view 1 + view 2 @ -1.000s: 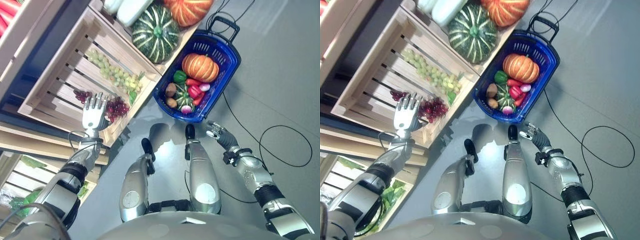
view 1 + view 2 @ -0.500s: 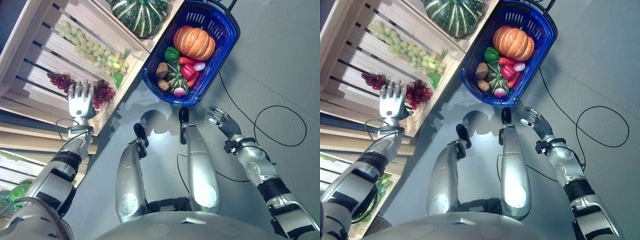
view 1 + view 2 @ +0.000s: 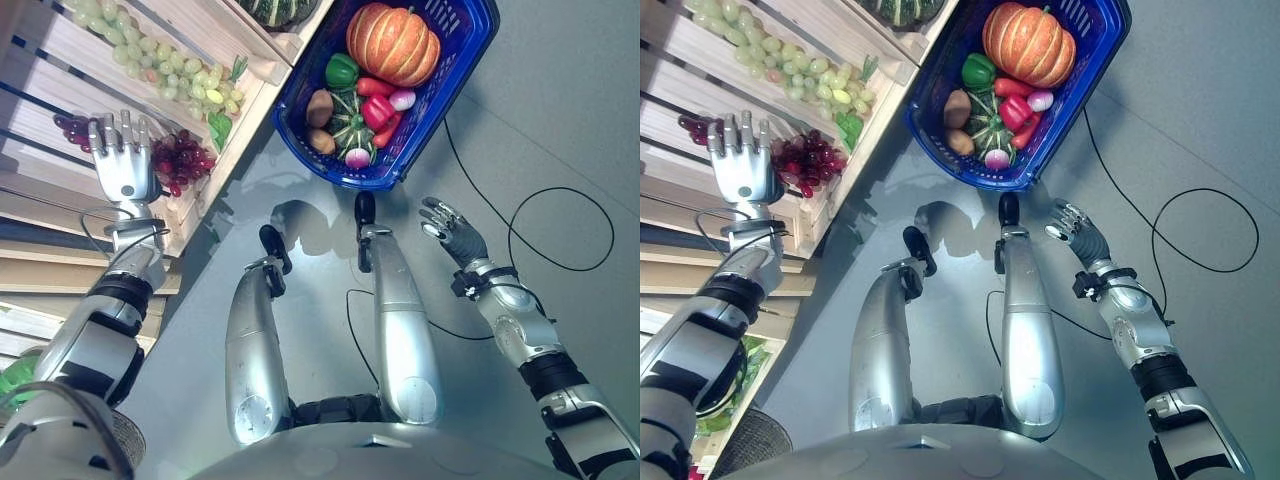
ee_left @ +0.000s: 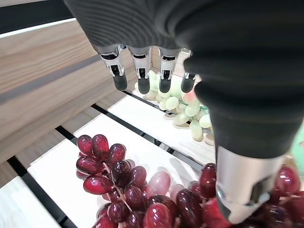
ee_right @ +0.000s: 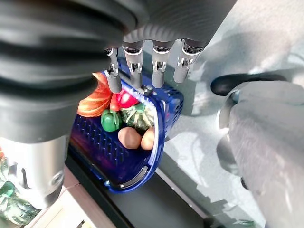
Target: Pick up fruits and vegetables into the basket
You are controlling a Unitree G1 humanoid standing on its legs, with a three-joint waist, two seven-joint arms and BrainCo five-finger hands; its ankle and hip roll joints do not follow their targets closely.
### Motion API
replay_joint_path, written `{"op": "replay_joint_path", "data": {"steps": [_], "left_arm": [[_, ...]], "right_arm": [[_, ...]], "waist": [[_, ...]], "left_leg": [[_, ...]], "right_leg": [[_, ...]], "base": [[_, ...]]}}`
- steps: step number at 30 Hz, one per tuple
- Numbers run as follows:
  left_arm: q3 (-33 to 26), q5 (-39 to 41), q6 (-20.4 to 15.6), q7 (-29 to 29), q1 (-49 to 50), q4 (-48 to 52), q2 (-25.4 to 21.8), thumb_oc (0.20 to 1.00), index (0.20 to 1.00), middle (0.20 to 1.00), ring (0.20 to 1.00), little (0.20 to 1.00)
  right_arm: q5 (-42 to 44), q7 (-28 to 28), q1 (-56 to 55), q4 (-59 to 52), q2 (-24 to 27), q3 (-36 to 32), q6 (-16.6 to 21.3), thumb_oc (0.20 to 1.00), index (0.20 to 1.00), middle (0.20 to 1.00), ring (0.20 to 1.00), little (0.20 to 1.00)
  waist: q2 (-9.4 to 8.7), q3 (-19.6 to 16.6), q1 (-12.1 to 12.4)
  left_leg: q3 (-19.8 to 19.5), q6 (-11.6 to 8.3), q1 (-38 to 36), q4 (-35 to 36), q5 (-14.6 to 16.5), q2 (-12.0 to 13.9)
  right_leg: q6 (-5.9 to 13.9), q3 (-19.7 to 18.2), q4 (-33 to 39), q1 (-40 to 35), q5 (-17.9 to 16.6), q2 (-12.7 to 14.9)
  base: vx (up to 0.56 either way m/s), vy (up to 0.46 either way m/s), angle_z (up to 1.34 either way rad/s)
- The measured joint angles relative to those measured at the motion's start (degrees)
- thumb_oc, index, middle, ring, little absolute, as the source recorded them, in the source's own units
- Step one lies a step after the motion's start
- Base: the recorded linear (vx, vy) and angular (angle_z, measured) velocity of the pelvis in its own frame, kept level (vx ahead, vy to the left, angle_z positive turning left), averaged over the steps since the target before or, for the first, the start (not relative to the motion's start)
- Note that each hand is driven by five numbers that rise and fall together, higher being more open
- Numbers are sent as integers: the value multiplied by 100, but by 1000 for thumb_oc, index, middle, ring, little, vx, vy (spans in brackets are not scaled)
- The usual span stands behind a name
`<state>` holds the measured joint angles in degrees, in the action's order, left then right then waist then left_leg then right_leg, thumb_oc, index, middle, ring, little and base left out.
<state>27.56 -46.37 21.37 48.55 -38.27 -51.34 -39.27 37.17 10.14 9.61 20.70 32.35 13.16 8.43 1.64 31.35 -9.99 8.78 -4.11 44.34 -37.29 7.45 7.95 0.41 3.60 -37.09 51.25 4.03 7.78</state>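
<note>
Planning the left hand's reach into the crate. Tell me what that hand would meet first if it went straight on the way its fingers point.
Probably the green grapes: the open left hand hovers just above the red ones in the wooden crate, fingers aimed towards the green grapes beyond. Depth is unclear.

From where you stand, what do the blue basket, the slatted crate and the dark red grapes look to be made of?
The blue basket looks like moulded plastic: glossy, with slotted walls. The slatted crate looks like pale unfinished wood, with visible grain in the left wrist view. The dark red grapes under the left hand are smooth and shiny, possibly plastic imitations; real fruit cannot be ruled out.
</note>
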Motion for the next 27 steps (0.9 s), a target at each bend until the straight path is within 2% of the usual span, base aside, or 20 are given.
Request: {"op": "replay_joint_path", "data": {"steps": [15, 19, 27], "left_arm": [[159, 199, -149, -304, -347, -198, -74, 1000, 1000, 1000, 1000, 1000], [262, 260, -161, -547, -485, -423, -70, 1000, 1000, 1000, 1000, 1000], [401, 909, -116, -1056, -669, -962, -68, 1000, 1000, 1000, 1000, 1000]], "right_arm": [[109, 20, 119, -129, 9, 7, 53, 1000, 1000, 1000, 1000, 1000], [183, 33, 181, -121, 7, 14, 53, 1000, 1000, 1000, 1000, 1000], [224, 40, 237, -107, 7, 25, 78, 1000, 1000, 1000, 1000, 1000]], "waist": [[-41, 28, -135], [-49, 31, -163], [-61, 37, -283]], "left_leg": [[-60, 42, 490, -339, 181, 12], [-59, 46, 607, -362, 181, 12], [-46, 51, 765, -354, 186, 12]], "right_leg": [[17, -143, -110, 447, -6, -63], [27, -149, -124, 563, -13, -64], [26, -163, -118, 725, -16, -66]], "base": [[3, 6, -4], [0, 0, 0], [0, 0, 0]]}}
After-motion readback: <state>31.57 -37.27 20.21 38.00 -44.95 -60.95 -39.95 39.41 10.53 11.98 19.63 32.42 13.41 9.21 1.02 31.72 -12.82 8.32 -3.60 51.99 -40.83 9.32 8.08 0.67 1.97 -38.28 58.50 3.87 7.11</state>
